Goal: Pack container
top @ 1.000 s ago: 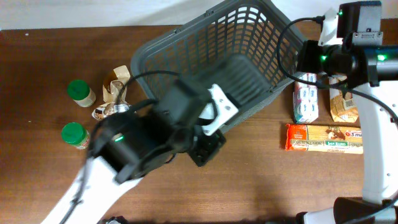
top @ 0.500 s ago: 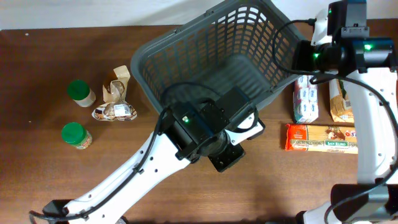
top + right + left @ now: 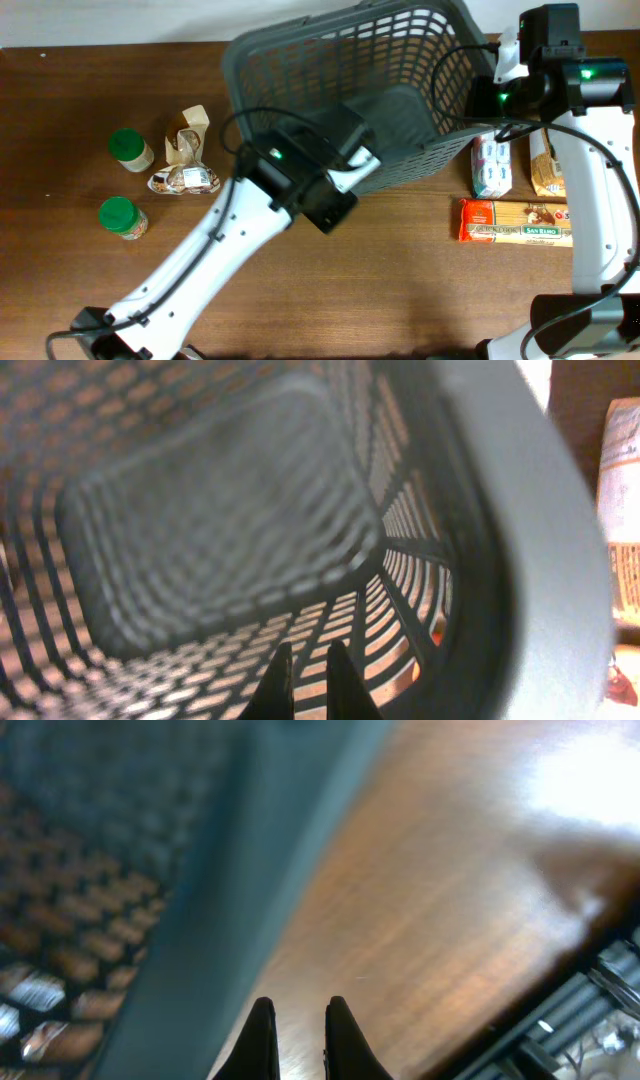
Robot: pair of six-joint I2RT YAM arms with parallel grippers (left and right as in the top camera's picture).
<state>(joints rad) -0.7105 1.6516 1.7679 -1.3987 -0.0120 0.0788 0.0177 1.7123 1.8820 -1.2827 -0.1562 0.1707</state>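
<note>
The container (image 3: 400, 40), a large dark grey slotted basket, stands tilted at the back middle of the table. My left gripper (image 3: 328, 208) is at its near wall. In the left wrist view the fingers (image 3: 295, 1012) are nearly together with bare table between them, and the basket's rim (image 3: 230, 870) runs just to their left. My right gripper (image 3: 497, 95) is at the basket's right rim. In the right wrist view its fingers (image 3: 305, 657) are nearly together and empty inside the basket (image 3: 200, 490), in front of the slotted wall.
Two green-lidded jars (image 3: 128, 148) (image 3: 120, 216) and a snack bag (image 3: 186, 135) (image 3: 186, 181) lie at the left. A white packet (image 3: 490, 165), a tan bag (image 3: 555, 172) and an orange pasta box (image 3: 515, 222) lie at the right.
The basket has swung and shifted toward the back, tilting up. My left arm has swept right, then back up against the basket's near wall. The right gripper has stayed at the right rim.
</note>
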